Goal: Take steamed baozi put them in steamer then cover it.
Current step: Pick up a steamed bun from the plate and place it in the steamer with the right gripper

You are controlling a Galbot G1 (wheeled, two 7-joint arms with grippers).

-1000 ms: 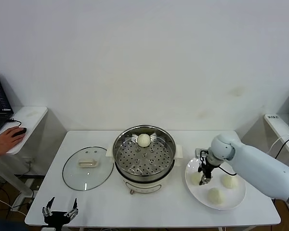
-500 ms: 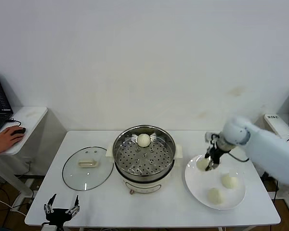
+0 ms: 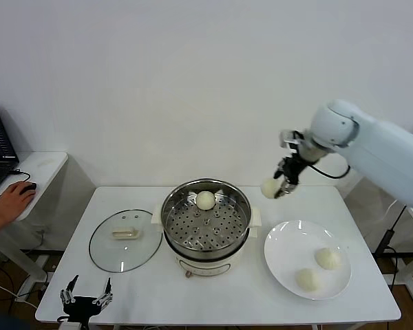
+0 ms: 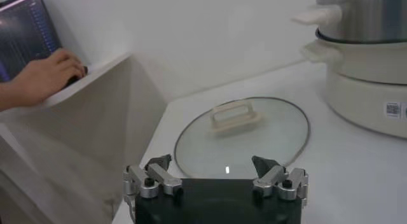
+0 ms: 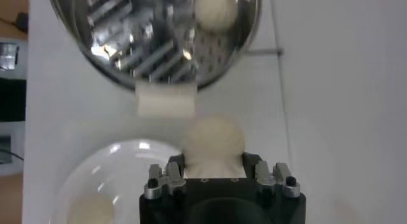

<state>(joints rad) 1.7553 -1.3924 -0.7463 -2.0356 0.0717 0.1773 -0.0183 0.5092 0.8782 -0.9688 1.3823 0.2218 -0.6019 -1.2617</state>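
Right now my right gripper is clamped on one smooth cream-white dough bun, lifted high between the flat white plate and the round shiny steel steamer pot, so it should clear the rim. One bun already sits on the perforated tray; two wait on the plate. The clear glass lid lies left of the pot, within reach of my left gripper, parked with fingers spread at the table's front edge.

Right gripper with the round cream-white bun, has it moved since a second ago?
Yes. The right gripper, shut on the round cream-white bun, rose off the flat white plate toward the shiny steel steamer.
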